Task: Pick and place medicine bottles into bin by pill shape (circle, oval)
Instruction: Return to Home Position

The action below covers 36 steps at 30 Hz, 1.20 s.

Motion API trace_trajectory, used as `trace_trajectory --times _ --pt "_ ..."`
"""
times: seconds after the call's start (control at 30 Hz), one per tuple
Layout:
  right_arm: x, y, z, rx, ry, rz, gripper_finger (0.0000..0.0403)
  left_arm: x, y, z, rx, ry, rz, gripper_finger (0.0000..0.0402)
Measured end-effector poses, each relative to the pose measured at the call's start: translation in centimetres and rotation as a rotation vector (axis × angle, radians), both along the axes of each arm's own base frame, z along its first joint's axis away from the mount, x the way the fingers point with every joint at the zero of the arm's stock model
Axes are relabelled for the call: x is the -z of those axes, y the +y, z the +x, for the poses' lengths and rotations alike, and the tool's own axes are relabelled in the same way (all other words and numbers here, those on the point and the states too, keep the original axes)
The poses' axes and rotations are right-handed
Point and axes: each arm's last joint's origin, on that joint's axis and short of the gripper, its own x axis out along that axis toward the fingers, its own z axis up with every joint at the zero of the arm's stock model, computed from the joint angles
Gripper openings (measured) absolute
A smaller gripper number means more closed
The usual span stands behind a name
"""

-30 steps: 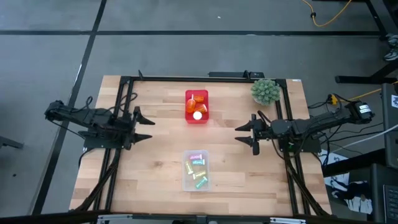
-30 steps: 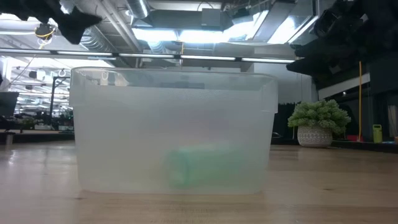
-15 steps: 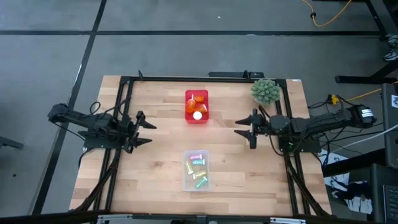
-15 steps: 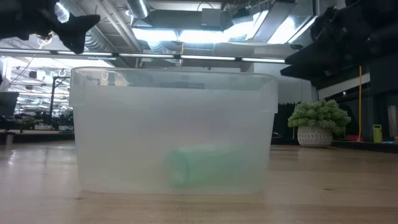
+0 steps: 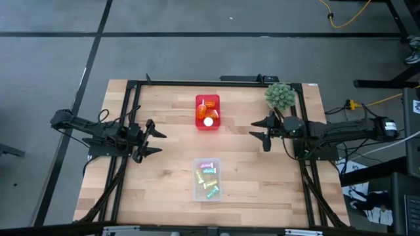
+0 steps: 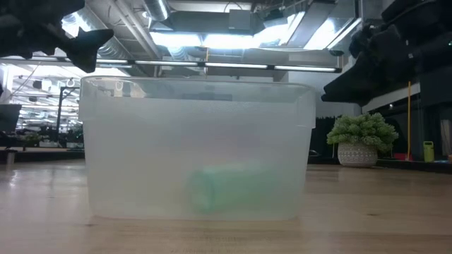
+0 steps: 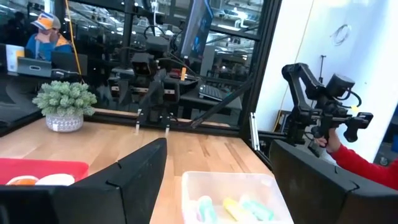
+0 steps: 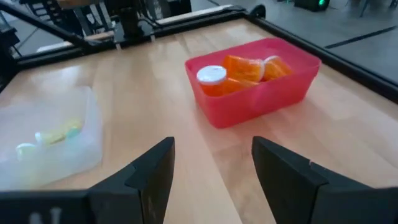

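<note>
Orange medicine bottles with white caps (image 5: 208, 112) lie in a red bin (image 5: 199, 123) at the table's far middle; they also show in the right wrist view (image 8: 239, 68). Small clear bottles with green, pink and yellow (image 5: 209, 178) lie in a clear bin (image 5: 195, 193) near the front; the low view shows a green one (image 6: 226, 187) through its wall. My left gripper (image 5: 156, 143) is open and empty over the table's left side. My right gripper (image 5: 258, 133) is open and empty over the right side.
A green spiky ball plant in a pot (image 5: 280, 96) stands at the far right corner, just beyond my right gripper. A black frame (image 5: 197, 82) runs along the table's edges. A person's red sleeve (image 7: 357, 163) shows beyond the table in the left wrist view.
My left gripper has gone very slightly toward the table's front edge. My right gripper has gone toward the far edge, nearer the plant, and has turned. Both have stayed open and empty. The bottles and bins have not moved.
</note>
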Motion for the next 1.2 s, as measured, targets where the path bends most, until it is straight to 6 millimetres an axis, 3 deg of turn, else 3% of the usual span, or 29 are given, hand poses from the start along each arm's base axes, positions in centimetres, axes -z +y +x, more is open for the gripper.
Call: trace_trajectory --times 0.4,0.63,1.2 --pt "-1.5 0.4 -2.6 0.061 -0.108 0.02 0.0217 0.1 0.0 0.0 0.0 0.011 0.004 0.0278" --pt "0.9 0.7 -3.5 0.029 -0.232 -0.001 0.0217 0.1 0.0 0.0 0.0 0.011 0.002 0.0278" --pt "1.3 0.9 -4.9 -0.064 -0.263 -0.111 0.0217 0.3 0.0 0.0 0.0 0.034 0.009 0.0278"
